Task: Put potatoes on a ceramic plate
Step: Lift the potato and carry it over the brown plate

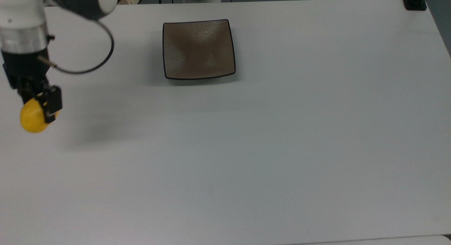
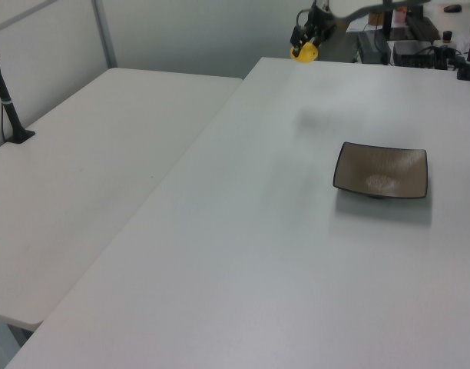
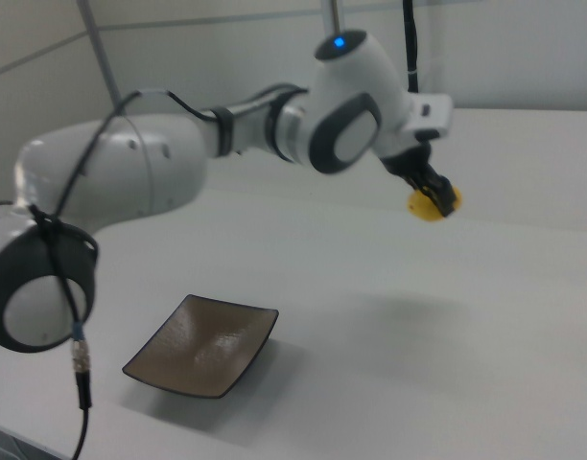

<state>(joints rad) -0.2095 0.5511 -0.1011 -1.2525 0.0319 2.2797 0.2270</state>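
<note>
Gripper [image 1: 39, 103] pinches the potato [image 1: 33, 115] high off the table [image 1: 282, 150], prob. for clearance, w/ ceramic plate [image 1: 198, 49] well off to its side, empty.

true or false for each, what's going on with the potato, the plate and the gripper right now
1. The gripper holds the potato. True.
2. The potato rests on the table. False: it hangs in the air above its shadow.
3. The ceramic plate has nothing on it. True.
4. The plate is round and white. False: it is square and grey-brown with a thin black rim.
5. In the top view the potato is at the plate's right. False: it is at its left.
</note>
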